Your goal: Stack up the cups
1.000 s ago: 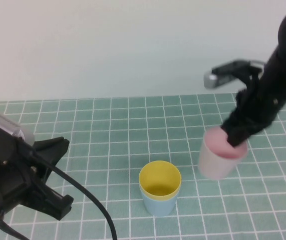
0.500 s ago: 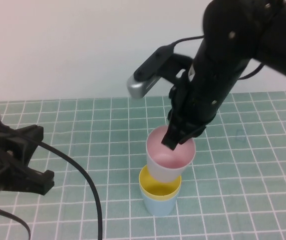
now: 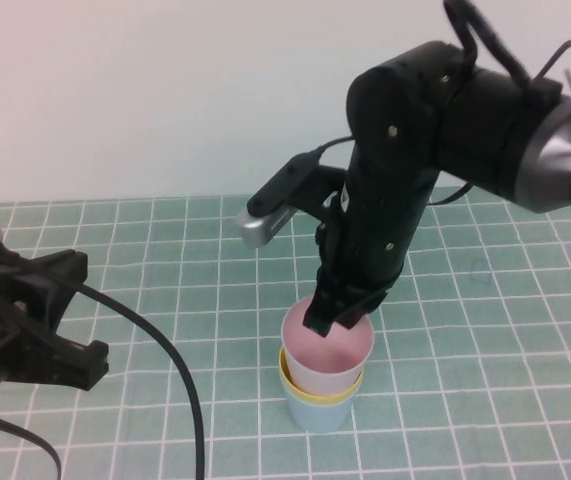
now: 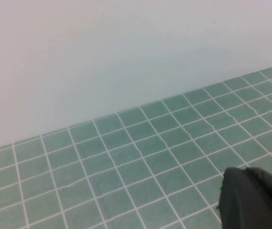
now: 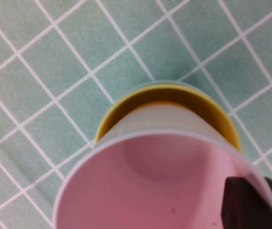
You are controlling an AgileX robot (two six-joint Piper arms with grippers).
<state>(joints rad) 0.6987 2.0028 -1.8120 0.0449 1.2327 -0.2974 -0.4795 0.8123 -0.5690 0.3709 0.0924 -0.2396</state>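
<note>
A pink cup [image 3: 327, 352] sits partly inside a yellow cup [image 3: 315, 388], which is nested in a light blue cup [image 3: 317, 412] near the table's front middle. My right gripper [image 3: 340, 305] is shut on the pink cup's rim, one finger inside and one outside. In the right wrist view the pink cup [image 5: 145, 181] fills the lower middle of the frame with the yellow cup's rim [image 5: 126, 102] just behind it. My left gripper [image 3: 70, 320] is at the left edge, away from the cups; its fingers are shut and hold nothing.
The table is a green mat with a white grid [image 3: 165, 260], with a white wall behind it. A black cable [image 3: 180, 380] runs from the left arm down to the front edge.
My right gripper has lowered the pink cup, which now sits deeper in the yellow cup. Over the last second it carried the cup in from the right. The left arm has moved a little to the left.
</note>
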